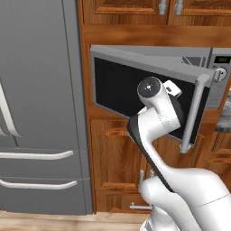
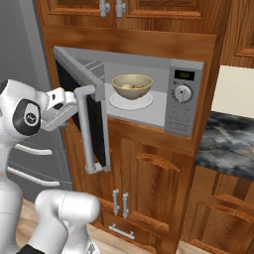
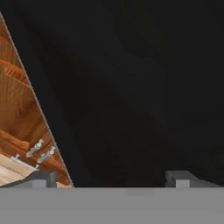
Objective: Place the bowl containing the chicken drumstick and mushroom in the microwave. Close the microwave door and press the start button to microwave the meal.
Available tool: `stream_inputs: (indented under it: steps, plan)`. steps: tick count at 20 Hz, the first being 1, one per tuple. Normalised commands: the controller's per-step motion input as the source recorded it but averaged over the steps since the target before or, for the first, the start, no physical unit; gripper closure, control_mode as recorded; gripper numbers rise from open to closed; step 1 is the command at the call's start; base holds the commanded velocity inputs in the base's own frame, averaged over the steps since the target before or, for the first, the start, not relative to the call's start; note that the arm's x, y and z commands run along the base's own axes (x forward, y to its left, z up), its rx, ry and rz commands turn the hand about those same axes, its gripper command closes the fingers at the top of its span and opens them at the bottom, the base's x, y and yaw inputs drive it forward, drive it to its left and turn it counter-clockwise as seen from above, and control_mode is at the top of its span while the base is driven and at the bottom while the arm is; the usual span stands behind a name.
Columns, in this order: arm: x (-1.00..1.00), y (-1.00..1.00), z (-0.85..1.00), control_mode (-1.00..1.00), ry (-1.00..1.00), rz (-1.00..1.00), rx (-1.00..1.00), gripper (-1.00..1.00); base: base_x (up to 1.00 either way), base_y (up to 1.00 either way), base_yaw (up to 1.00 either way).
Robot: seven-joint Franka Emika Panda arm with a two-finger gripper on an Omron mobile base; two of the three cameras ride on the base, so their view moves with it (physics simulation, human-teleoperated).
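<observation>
Against the far left stands the big grey fridge point(image 1: 40, 103), and beside it the microwave door point(image 2: 82, 106) hangs partly open, swung out from its left hinge with the bar handle point(image 2: 88, 130) at its free edge. Pressed near the door's dark window, the gripper point(image 3: 111, 177) has its fingers spread wide and grasps nothing; from the hand view I judge the tips are at or just off the glass, though contact is hard to tell. Further right, inside the microwave point(image 2: 163, 94), the bowl point(image 2: 132, 86) sits upright on the white turntable plate point(image 2: 119, 103), with pale food pieces inside too small to tell apart. Rightmost is the control panel point(image 2: 181, 101). The risk now: a push landing too near the hinge could slide across the glass, leaving the door ajar, or the hand could snag the handle.
</observation>
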Motion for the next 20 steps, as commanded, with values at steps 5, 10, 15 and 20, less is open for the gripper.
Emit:
stream_inputs:
  steps: [5,10,15,20]
  plan:
    - [0.95,0.00,0.00,-1.00,-0.15,0.03,0.00,-1.00,0.00,0.00,0.00]
    - [0.93,0.00,0.00,-1.00,-0.10,0.00,0.00,-1.00,0.00,0.00,0.00]
    - [0.77,0.00,0.07,-1.00,-0.01,0.00,0.00,-1.00,0.00,0.00,0.00]
    - [0.58,-0.14,0.14,-1.00,0.00,0.00,0.00,-1.00,0.00,0.00,0.00]
